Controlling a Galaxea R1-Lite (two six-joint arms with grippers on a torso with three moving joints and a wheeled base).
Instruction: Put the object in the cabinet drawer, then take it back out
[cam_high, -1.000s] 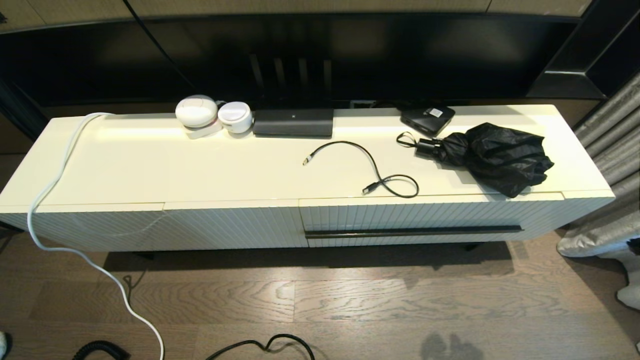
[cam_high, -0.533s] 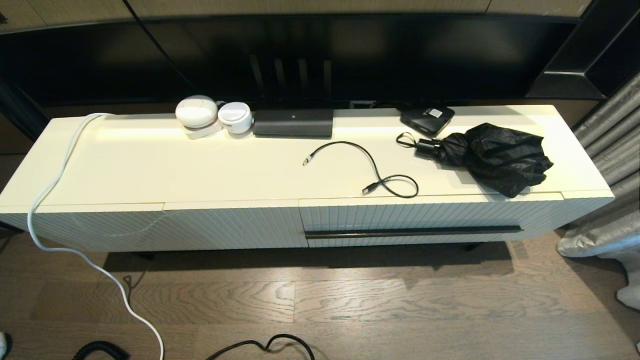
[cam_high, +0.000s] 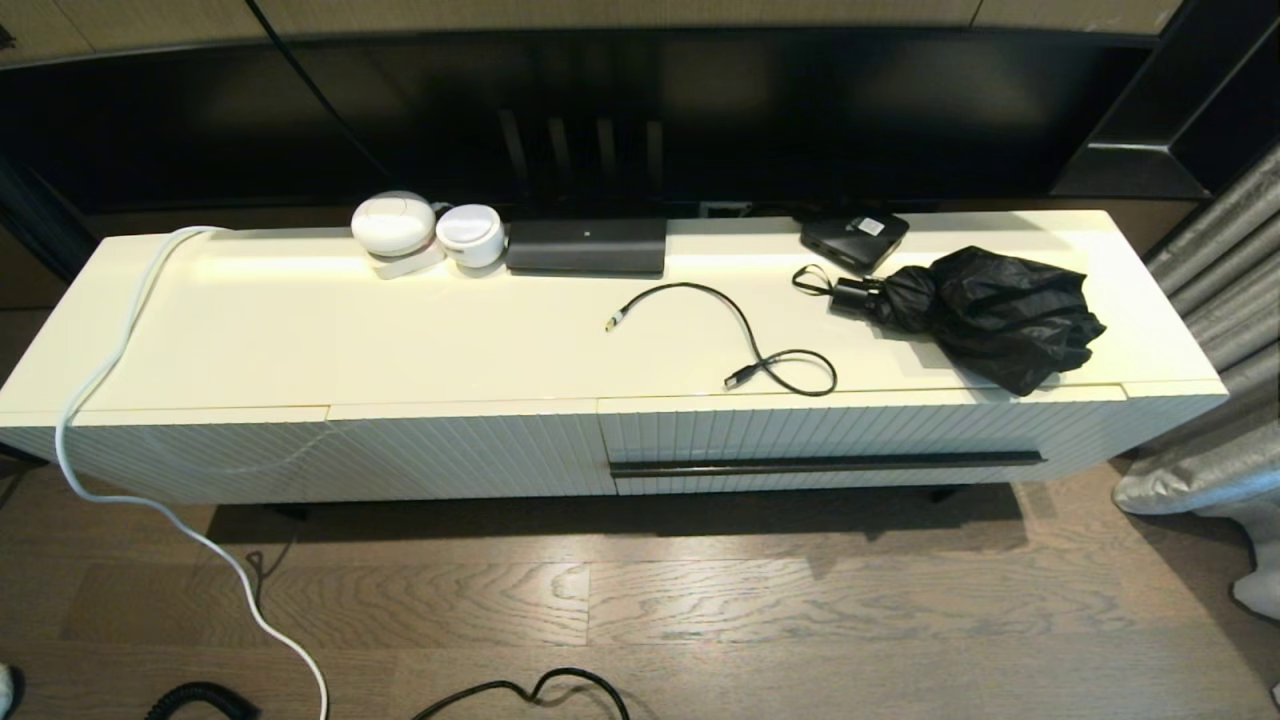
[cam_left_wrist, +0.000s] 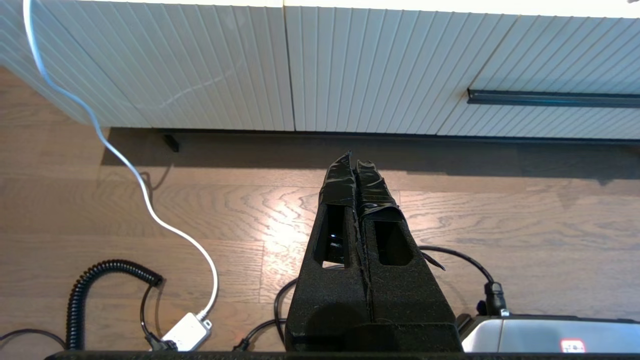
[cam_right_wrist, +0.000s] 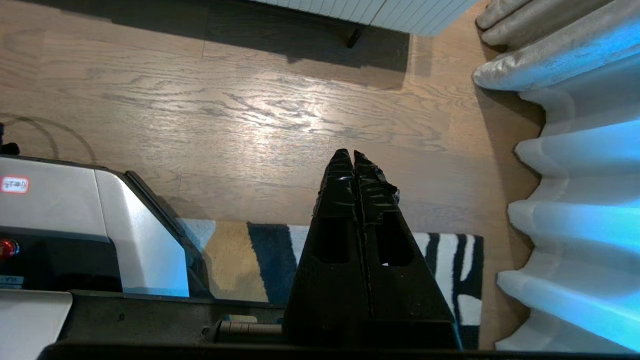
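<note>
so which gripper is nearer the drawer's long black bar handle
Left, as far as the wrist views show. The left gripper, jaws shut, hangs above the wood floor with the long thin black bar handle close ahead. The right gripper, also shut, sees only the cabinet's corner.

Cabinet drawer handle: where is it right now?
In the head view, the black bar handle runs across the closed cabinet drawer front, right half, below the umbrella.
</note>
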